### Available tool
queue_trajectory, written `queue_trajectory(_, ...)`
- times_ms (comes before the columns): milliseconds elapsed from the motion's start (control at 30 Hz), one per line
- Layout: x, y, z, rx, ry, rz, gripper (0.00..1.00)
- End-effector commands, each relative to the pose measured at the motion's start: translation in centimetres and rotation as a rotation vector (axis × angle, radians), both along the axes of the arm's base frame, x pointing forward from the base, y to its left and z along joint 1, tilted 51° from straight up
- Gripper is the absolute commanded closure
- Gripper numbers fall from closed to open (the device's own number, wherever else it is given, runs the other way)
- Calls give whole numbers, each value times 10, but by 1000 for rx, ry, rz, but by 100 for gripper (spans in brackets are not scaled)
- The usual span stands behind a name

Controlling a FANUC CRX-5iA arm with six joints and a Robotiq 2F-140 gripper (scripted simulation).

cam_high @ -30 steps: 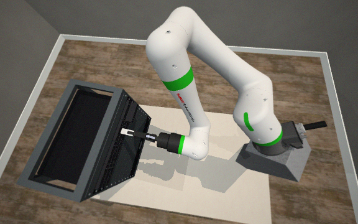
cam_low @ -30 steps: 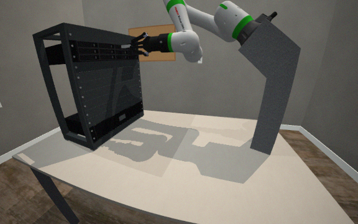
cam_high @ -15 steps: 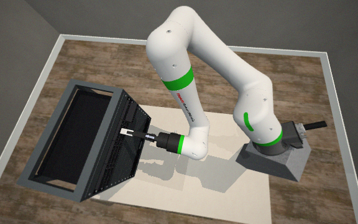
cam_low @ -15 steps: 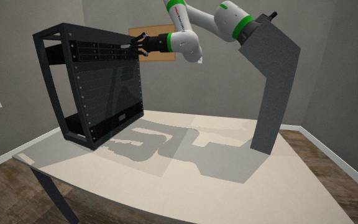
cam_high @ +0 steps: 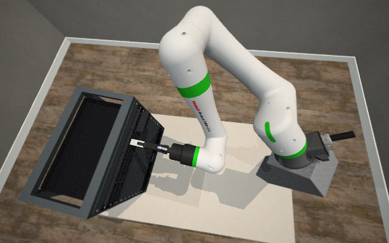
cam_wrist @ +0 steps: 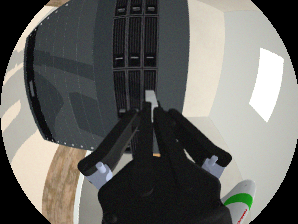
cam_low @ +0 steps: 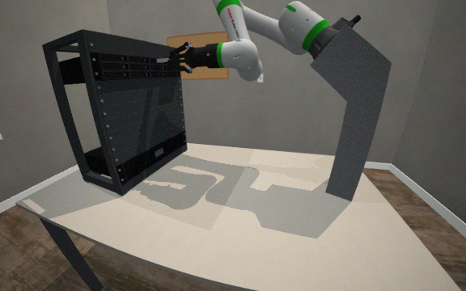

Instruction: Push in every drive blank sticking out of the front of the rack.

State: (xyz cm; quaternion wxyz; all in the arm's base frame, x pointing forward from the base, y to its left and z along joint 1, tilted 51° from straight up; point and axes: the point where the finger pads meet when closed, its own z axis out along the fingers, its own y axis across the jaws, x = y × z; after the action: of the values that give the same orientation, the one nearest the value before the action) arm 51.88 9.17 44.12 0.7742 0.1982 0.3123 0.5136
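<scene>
The dark rack (cam_high: 108,98) (cam_low: 132,42) (cam_wrist: 172,50) stands upright on the table. Three rows of black drive blanks (cam_low: 113,66) (cam_wrist: 135,40) cross its upper front. My gripper (cam_high: 134,142) (cam_low: 162,60) (cam_wrist: 149,97) is shut and holds nothing; its pale fingertips are together and point at the top row, right of the row's middle in the exterior view. They are at or very near the front; contact is not clear. The fingers hide part of the blanks behind them. The blanks in clear view look about level with each other; how far the one at the fingertips stands out cannot be told.
Below the blanks are dark flat panels (cam_low: 136,109) and a black unit (cam_low: 140,162) at the bottom of the rack. The robot's grey pedestal (cam_low: 354,121) stands across the pale table (cam_low: 176,246) from the rack. An orange-brown board (cam_low: 213,40) hangs on the wall behind.
</scene>
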Motion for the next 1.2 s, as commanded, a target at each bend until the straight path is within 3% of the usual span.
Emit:
queue_trajectory(0,0,0,1,0,-1,1,90)
queue_trajectory(1167,3,0,4,0,-1,1,90)
